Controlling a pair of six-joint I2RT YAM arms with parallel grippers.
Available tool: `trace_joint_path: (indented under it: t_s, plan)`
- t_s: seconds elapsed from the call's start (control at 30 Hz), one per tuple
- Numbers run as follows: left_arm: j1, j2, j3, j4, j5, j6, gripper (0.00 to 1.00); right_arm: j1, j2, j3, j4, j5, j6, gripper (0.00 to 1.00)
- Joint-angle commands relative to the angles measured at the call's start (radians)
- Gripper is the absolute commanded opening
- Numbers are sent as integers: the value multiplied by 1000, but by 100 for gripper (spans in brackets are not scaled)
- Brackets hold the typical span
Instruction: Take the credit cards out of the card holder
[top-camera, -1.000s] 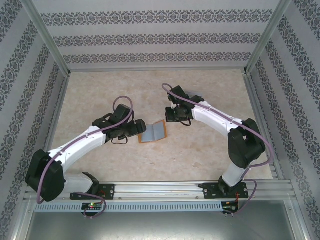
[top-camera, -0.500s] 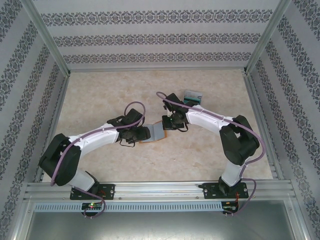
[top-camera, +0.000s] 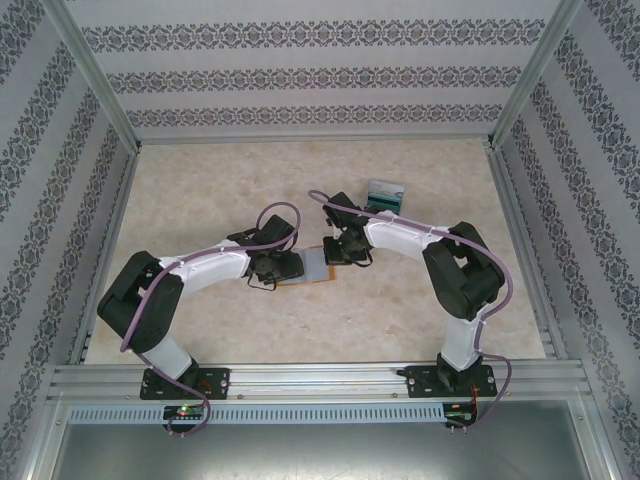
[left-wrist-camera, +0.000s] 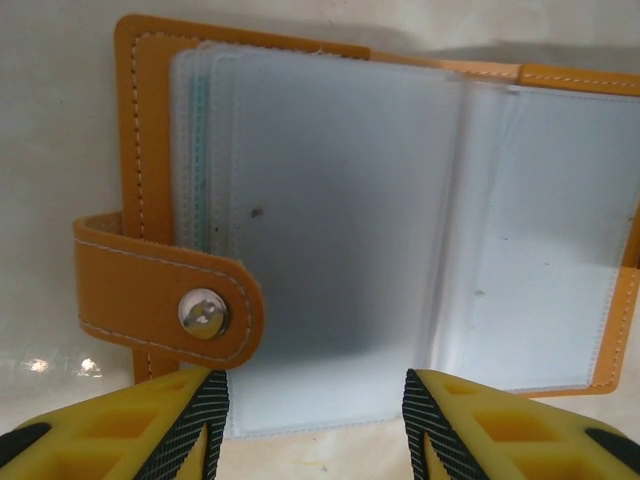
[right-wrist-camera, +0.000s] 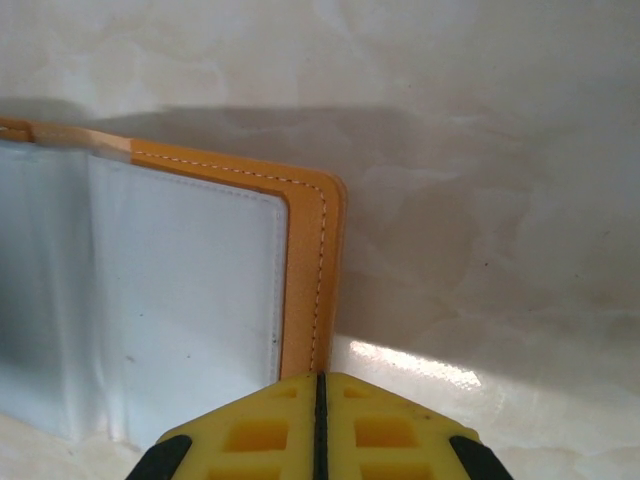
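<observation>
The card holder (top-camera: 316, 267) lies open like a book on the table, orange cover down. In the left wrist view its orange snap tab (left-wrist-camera: 165, 305) sits at the left. Its clear sleeves look empty on the open pages, and a teal edge (left-wrist-camera: 200, 150) peeks out behind. My left gripper (left-wrist-camera: 315, 405) is open, its fingers astride the near edge of the left sleeves; the left finger (left-wrist-camera: 200, 405) is next to the tab. My right gripper (right-wrist-camera: 320, 380) is shut, its tips resting on the holder's orange right edge (right-wrist-camera: 305, 260).
A clear box (top-camera: 385, 192) with teal and black contents stands behind the right arm. Metal frame posts and patterned walls close in the table on three sides. Open tabletop lies in front of the holder (top-camera: 330, 320).
Both arms have closed in on the holder. The left jaws have narrowed and now sit at its left half. The right gripper has come down onto its right edge, uncovering the clear box.
</observation>
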Motion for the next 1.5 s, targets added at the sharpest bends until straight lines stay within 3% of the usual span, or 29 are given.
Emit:
trace_joint_path:
  t_s: [0.0, 1.0, 1.3, 1.47]
  plan:
    - [-4, 11, 24, 7, -26, 26, 51, 5, 7, -9, 7, -9, -11, 0]
    - [-2, 43, 8, 184, 145, 16, 53, -13, 6, -26, 24, -32, -1, 0]
    - [-4, 52, 31, 177, 144, 18, 53, -30, -95, -110, 157, -44, 25, 0]
    - [-5, 48, 24, 184, 145, 15, 53, -31, -207, -207, 283, 37, 38, 0]
